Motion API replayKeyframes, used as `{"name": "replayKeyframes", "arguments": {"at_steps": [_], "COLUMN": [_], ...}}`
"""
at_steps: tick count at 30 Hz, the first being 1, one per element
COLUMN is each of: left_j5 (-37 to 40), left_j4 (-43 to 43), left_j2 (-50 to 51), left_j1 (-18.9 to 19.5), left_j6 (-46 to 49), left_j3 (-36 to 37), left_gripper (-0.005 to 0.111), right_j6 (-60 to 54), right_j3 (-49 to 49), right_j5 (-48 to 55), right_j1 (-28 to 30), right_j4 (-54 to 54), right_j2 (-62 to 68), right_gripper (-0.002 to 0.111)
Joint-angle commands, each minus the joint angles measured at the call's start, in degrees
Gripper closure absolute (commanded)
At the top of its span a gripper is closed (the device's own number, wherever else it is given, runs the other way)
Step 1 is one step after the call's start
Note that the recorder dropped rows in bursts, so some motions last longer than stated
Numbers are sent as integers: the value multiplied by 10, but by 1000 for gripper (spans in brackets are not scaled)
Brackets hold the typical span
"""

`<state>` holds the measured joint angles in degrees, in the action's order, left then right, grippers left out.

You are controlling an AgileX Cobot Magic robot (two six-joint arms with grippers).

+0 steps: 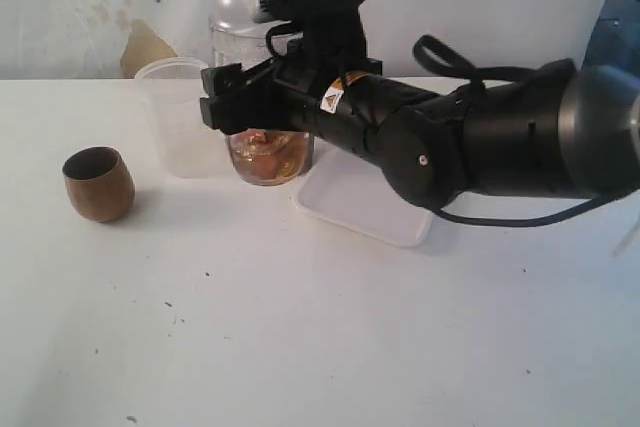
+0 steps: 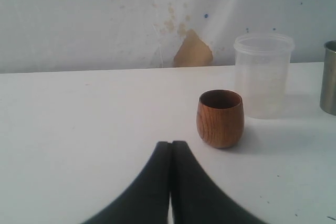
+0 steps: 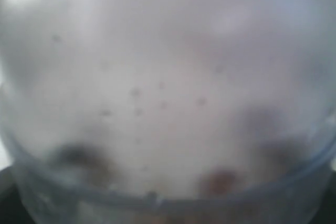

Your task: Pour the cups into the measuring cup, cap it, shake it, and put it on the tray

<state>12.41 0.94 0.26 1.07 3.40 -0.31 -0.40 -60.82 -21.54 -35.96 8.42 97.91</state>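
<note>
Left fingers (image 2: 161,167): pressed fully together, nothing held.
Right fingers (image 1: 228,97): spread wide at the tall clear colourless tumbler (image 1: 268,159); whether it is gripped cannot be told.
Clear tumbler: upright, the white desk (image 1: 300,327) beneath it, between the frosted plastic cup (image 1: 175,117) and the shallow white rectangular tray (image 1: 350,209); brownish contents are seen at its bottom.
Round-bellied brown wooden cup (image 1: 98,185): upright, near the frosted cup.

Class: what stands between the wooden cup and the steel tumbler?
A frosted plastic cup, set slightly farther back than the wooden cup; the left wrist view shows it.
</note>
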Motion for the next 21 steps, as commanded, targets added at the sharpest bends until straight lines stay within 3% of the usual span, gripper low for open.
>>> {"name": "replayKeyframes", "arguments": {"at_steps": [1, 4, 8, 12, 21], "left_j5": [-7, -7, -7, -7, -7], "left_j4": [0, 0, 0, 0, 0], "left_j2": [-3, -3, -3, -3, -3], "left_j1": [-1, -1, -1, -1, -1], "left_j6": [0, 0, 0, 0, 0], "left_j3": [3, 3, 3, 3, 3], "left_gripper": [107, 107, 107, 107, 107], "right_j6": [-50, -107, -84, -116, -161], "right_j3": [10, 9, 34, 62, 92], "right_j5": [-48, -57, -34, -89, -85], "right_j1": [-19, 10, 1, 27, 76], "right_j4": [-41, 99, -13, 78, 72], "right_j2": [-29, -25, -55, -60, -81], "right_gripper": [108, 108, 108, 108, 108]}}
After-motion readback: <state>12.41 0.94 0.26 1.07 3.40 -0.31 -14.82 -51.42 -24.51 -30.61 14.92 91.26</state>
